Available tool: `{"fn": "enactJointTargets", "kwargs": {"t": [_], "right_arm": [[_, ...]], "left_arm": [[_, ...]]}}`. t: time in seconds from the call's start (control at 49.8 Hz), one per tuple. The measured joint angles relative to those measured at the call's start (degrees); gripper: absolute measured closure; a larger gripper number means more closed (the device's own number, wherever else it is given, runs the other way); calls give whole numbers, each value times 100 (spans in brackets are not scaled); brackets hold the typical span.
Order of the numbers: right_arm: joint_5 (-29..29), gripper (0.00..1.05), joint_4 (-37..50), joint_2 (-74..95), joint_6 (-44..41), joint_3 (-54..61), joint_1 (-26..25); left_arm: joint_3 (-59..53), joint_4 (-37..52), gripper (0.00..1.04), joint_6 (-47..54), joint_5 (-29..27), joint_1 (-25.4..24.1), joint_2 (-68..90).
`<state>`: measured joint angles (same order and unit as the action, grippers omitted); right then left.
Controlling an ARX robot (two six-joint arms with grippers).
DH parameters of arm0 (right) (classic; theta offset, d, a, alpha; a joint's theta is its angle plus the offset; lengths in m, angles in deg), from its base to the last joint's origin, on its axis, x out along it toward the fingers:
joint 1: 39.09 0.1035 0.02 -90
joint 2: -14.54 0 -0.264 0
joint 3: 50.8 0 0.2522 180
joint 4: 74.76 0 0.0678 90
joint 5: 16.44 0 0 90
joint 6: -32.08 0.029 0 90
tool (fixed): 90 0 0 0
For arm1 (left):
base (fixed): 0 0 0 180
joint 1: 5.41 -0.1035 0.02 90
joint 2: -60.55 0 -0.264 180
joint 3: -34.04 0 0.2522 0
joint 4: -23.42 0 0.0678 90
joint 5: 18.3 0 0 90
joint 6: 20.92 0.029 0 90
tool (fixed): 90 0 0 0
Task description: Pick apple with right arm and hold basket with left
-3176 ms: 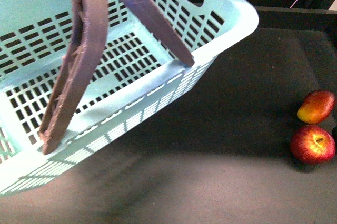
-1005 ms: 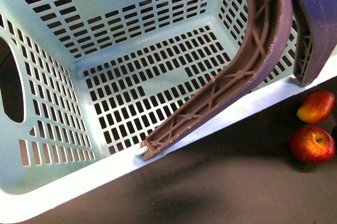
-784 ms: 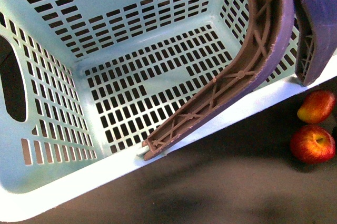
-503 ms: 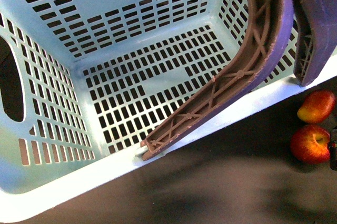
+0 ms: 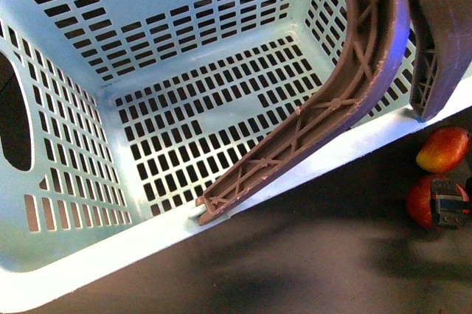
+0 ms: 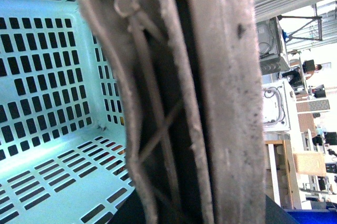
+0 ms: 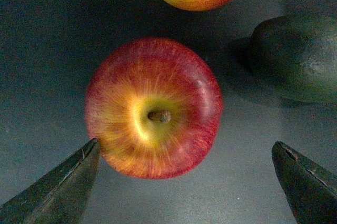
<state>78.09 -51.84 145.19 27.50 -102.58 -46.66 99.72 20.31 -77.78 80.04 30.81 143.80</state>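
The jaws of the right gripper (image 7: 185, 145) stand wide apart in the right wrist view, with the apple (image 7: 152, 108) at centre between their tips. In the front view, the apple sits on the counter (image 5: 310, 270) at lower right and the basket (image 5: 147, 56) fills the left. In the left wrist view, a basket handle (image 6: 210, 98) fills the centre; I cannot tell how the left gripper's jaws stand.

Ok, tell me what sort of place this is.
Probably a robotics lab or workshop rather than a shop: the apple lies on a plain dark table near the basket, and boxy machines stand in the bright room behind.
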Motion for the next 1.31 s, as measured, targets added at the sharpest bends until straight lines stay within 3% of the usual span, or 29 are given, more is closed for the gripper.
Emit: {"fn": "enactJointTargets", "kwargs": {"t": [1.166,1.307], "right_arm": [[-116,9,-658,1010,37,-1152,175],[-111,21,-649,1034,63,-1152,177]], "left_arm": [[0,0,90,0,0,0,0],[0,0,90,0,2,0,0]]}}
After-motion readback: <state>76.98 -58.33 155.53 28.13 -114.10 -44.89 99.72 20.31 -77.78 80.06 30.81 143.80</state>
